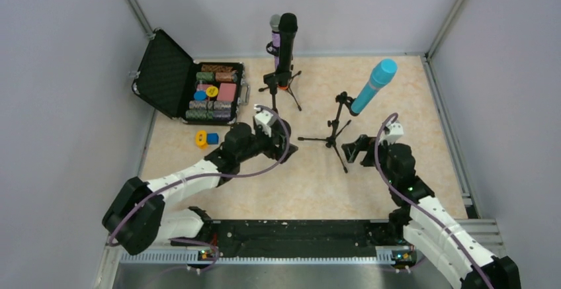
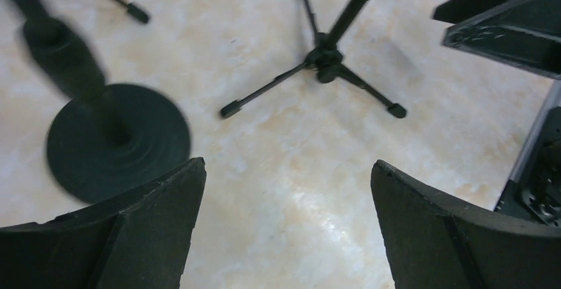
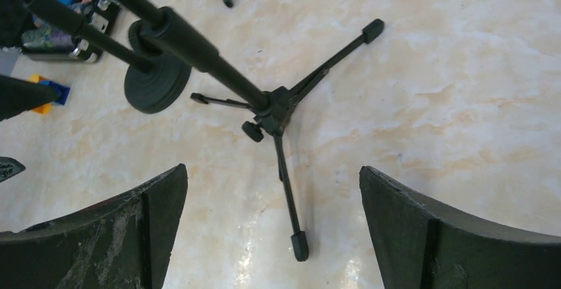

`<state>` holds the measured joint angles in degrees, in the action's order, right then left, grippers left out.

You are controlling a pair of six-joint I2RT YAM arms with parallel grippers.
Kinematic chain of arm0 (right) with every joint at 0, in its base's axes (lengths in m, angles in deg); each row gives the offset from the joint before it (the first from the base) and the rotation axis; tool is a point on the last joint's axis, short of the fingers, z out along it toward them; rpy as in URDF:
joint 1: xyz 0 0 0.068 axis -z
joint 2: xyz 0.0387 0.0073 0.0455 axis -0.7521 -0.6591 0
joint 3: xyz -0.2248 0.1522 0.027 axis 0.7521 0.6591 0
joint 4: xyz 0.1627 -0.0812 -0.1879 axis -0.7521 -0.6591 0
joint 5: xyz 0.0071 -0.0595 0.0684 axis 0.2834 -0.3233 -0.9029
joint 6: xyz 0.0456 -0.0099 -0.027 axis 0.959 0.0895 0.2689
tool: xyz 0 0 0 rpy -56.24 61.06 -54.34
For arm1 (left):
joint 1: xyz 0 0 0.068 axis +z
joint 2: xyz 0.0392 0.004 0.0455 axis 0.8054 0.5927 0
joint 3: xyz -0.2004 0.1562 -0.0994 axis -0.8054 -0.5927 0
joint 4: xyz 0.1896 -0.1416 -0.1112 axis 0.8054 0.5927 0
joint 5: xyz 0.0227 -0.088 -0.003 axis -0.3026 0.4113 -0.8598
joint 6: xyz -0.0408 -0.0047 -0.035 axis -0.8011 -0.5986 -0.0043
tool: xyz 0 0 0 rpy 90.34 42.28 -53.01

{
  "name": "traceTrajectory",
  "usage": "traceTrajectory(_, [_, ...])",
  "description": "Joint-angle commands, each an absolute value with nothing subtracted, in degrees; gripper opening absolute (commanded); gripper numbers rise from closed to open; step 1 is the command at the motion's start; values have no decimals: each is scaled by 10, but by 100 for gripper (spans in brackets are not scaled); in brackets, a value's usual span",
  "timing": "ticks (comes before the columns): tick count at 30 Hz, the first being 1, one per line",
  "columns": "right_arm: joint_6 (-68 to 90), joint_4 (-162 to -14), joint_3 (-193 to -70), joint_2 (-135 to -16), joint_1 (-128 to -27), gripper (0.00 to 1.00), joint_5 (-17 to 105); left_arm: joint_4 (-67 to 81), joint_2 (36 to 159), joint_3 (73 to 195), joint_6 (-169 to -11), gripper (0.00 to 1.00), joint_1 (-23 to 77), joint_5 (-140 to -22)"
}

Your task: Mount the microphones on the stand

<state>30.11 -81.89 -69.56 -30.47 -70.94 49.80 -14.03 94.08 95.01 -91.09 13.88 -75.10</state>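
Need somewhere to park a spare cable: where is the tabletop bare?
Bare: the strip between the tripod stand and the right wall; the near stretch along the black rail. Crowded: around the case, and the stand's legs, where the left hand and right hand hover open.

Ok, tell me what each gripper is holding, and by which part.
Nothing is held. The left gripper and the right gripper are both open, clasping nothing. The light blue microphone sits in its stand, untouched.

The tripod stand [image 1: 333, 139] is spreading three legs across the tabletop [image 1: 311, 193]. Just left of it, a round stand base [image 3: 157, 81] is blocking passage. In front of it, toward the arm bases, bare surface is lying open.
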Motion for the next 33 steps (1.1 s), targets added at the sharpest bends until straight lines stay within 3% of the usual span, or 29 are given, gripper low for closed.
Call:
traceTrajectory(1, [325, -849, -708, -295, -660, 99, 476, -133, 881, 905, -962, 99, 210, -762])
traceTrajectory(9, [293, -870, -753, -354, -571, 99, 495, -40, 793, 891, -955, 99, 371, -774])
traceTrajectory(15, [230, -828, -788, -435, -534, 99, 563, -21, 748, 884, -944, 99, 481, -856])
traceTrajectory(21, [165, -641, -729, -500, -530, 99, 651, -180, 780, 816, -884, 99, 525, -939])
traceTrajectory(24, [160, -468, -662, -551, -530, 99, 684, -307, 834, 775, -867, 99, 526, -957])
traceTrajectory(27, [133, -433, -676, -599, -530, 99, 698, -439, 914, 747, -844, 99, 526, -952])
traceTrajectory(28, [127, -413, -677, -609, -530, 99, 704, -456, 935, 754, -840, 99, 528, -950])
traceTrajectory(30, [119, -357, -663, -622, -530, 99, 723, -332, 940, 810, -829, 99, 528, -928])
traceTrajectory(33, [86, -238, -629, -652, -530, 99, 718, -401, 960, 800, -775, 99, 529, -935])
